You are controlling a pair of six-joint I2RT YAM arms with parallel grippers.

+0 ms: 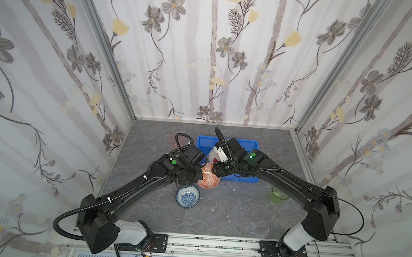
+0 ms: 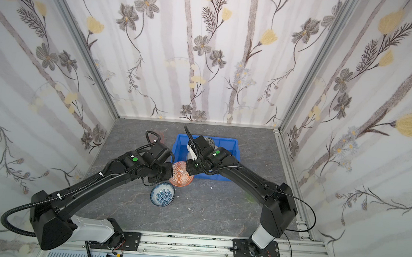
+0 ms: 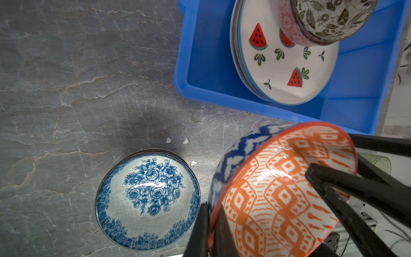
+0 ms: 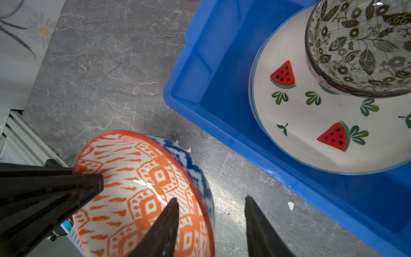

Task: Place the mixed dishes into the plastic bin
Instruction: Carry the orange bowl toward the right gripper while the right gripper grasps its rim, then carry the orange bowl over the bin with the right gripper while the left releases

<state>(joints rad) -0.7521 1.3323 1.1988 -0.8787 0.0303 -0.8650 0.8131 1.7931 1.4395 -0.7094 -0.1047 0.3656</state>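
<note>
The orange bowl (image 3: 278, 189) is pinched by the left gripper (image 3: 210, 214). Its right rim is straddled by the right gripper (image 4: 211, 200), unclenched.

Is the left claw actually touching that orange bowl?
Touching. The left wrist view shows the left gripper with its two fingers pinching the orange bowl at the rim, one inside, one outside.

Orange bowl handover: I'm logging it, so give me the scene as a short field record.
orange bowl: held tilted, outside the plastic bin
left gripper: jaws shut on its rim
right gripper: jaws open, astride the opposite rim
in bin: watermelon plate, leaf bowl on top
on table: blue-white bowl, green cup
</note>
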